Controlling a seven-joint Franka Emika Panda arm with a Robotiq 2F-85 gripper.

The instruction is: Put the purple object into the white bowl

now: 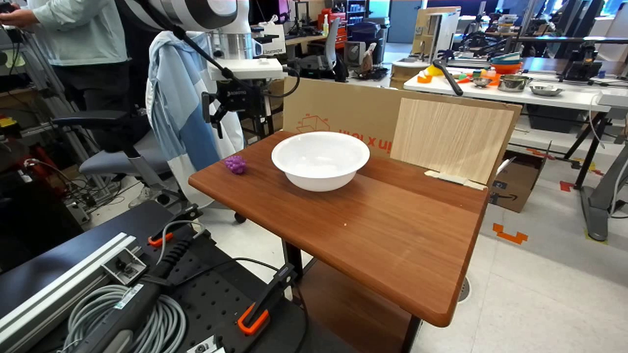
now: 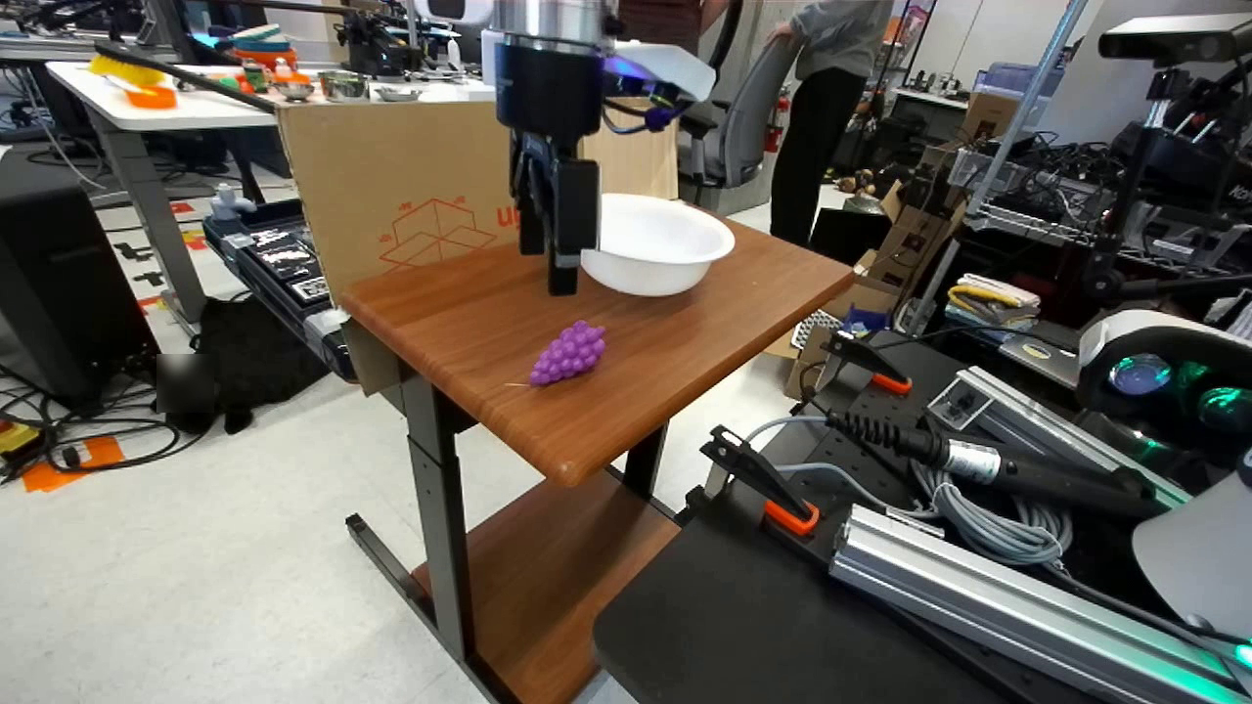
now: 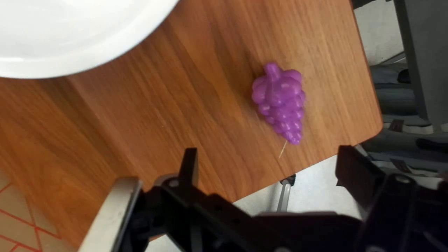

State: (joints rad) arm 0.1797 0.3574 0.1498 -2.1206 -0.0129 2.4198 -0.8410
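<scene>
The desk (image 1: pixel 392 235) is located below the fingers (image 3: pixel 357 175), which hang near one of its ends. In an exterior view, the cardboard (image 2: pixel 391 166) stands upright behind the fingers, along one edge of the desk. The panel (image 1: pixel 451 137) is set against the cardboard, well apart from the fingers, toward the opposite end of the desk. The bowl (image 1: pixel 320 171) sits upright on the desk, lower than the fingers and apart from both. In the wrist view, its rim appears beyond the fingers, at the upper left. The fingers point downward in both exterior views and are spread wide apart from each other. The grapes (image 3: pixel 280 105), purple, lie on the desk, below the level of the fingers and apart from both. In the wrist view, the grapes are located beyond the fingers and, crosswise, between them. The narrow end is directed toward the fingers; the broad end faces away from them.
</scene>
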